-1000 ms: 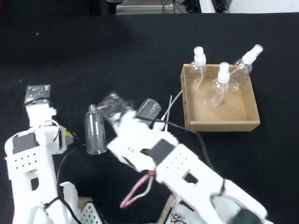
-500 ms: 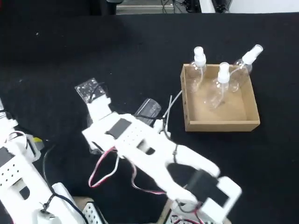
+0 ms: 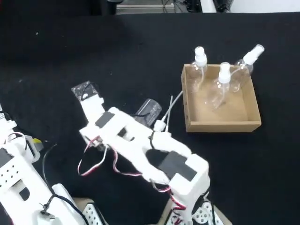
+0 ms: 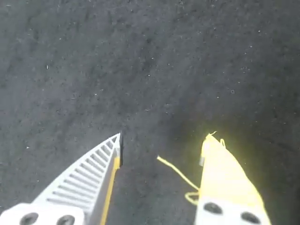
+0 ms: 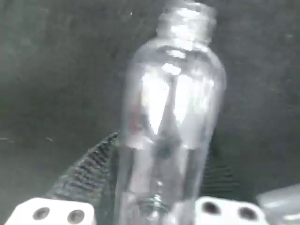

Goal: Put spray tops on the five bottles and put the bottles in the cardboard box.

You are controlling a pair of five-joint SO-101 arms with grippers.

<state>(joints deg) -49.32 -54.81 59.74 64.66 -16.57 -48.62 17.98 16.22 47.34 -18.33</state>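
From high over the black surface [image 3: 56, 51]: right arm [image 3: 140, 145] stretched leftward across the middle, right pincer [image 3: 86, 92] at its far end, left of centre. Closed or not, cannot tell from up here. Just beside the arm, on the side toward the cardboard box [image 3: 220, 125]: lying bottle [image 3: 149, 110], clear, no top, partly covered by the arm. Next to it, loose spray top [image 3: 160, 125], thin tube trailing toward the box. Inside the box: three capped bottles [image 3: 220, 86], leaning, white tops up. Left arm [image 3: 16, 164] at the near left edge, well apart from all of it.

On the left wrist: left pincer [image 4: 163, 140] gaping wide over bare surface, nothing held, nothing between.

On the right wrist: uncapped bottle [image 5: 168, 117] dead ahead in the mouth of the right pincer. Long axis running straight out along the reach, base toward the camera, threaded neck farthest away. Clear plastic, rounded shoulders, glare down the body, empty by the look. Clamped or merely straddled: cannot tell.

Judged nearer by far: right arm. Worth watching: neck end clear of the pincer, so open to a top fed in from beyond. Loose spray top on the box side, well apart from the left pincer.
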